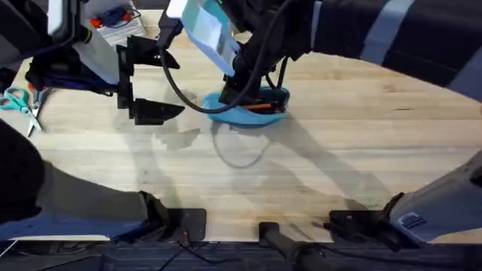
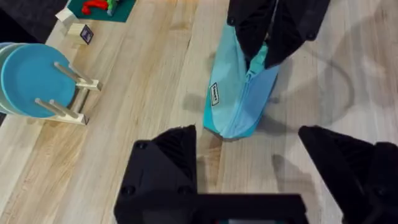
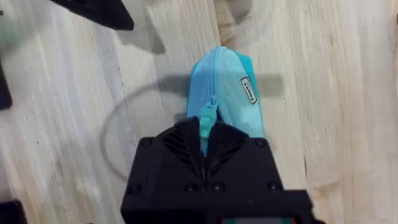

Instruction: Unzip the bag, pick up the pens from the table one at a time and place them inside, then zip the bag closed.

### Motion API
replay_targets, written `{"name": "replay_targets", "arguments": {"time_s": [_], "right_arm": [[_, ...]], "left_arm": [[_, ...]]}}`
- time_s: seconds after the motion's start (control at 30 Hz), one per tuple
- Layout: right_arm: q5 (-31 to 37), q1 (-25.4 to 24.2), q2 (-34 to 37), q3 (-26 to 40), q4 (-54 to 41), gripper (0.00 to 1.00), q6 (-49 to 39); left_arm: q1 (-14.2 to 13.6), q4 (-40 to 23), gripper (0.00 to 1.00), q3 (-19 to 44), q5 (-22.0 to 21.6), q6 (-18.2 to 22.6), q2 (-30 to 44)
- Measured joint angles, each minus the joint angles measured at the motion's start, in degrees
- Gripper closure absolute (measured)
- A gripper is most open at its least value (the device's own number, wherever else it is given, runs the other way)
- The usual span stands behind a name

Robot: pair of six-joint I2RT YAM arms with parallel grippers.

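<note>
The light blue bag (image 1: 248, 113) lies at mid-table on the wood table (image 1: 339, 150). An orange pen (image 1: 260, 107) shows inside its open part. My right gripper (image 3: 208, 140) reaches in from the far right and is shut on the bag's light blue zipper pull (image 3: 207, 115). From the pull to the bag's labelled end (image 3: 247, 90) the zipper looks closed. The left wrist view shows the bag (image 2: 239, 93) with the right gripper (image 2: 258, 59) over it. My left gripper (image 1: 147, 83) hangs open to the left of the bag, its fingers (image 2: 165, 162) wide apart with nothing between them.
A wooden rack with blue plates (image 2: 31, 78) stands behind the bag. Teal-handled scissors (image 1: 22, 102) lie at the table's left edge. A green mat (image 2: 102, 7) and a small block (image 2: 78, 31) sit at the back right. Bare wood lies in front of the bag.
</note>
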Motion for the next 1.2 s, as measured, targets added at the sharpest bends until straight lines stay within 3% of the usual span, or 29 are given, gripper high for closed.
{"name": "replay_targets", "arguments": {"time_s": [0.37,0.57,0.63,0.73,1.2], "right_arm": [[0.00,0.00,-0.02,0.00,0.00,0.970,0.00],[0.00,0.00,-0.01,0.00,0.00,0.970,0.00],[0.00,0.00,-0.01,0.00,0.00,0.970,0.00],[0.00,0.00,-0.02,0.00,0.00,0.970,0.00],[0.00,0.00,-0.02,0.00,0.00,0.970,0.00]], "left_arm": [[-0.39,0.00,0.030,0.00,0.20,0.00,0.00],[-3.48,0.23,0.078,0.00,0.20,0.00,0.00],[-4.75,0.22,0.016,0.00,0.24,0.00,0.00],[-5.84,0.15,0.006,0.00,0.22,0.00,0.00],[-5.90,-0.13,0.005,0.00,1.33,0.00,0.00]]}}
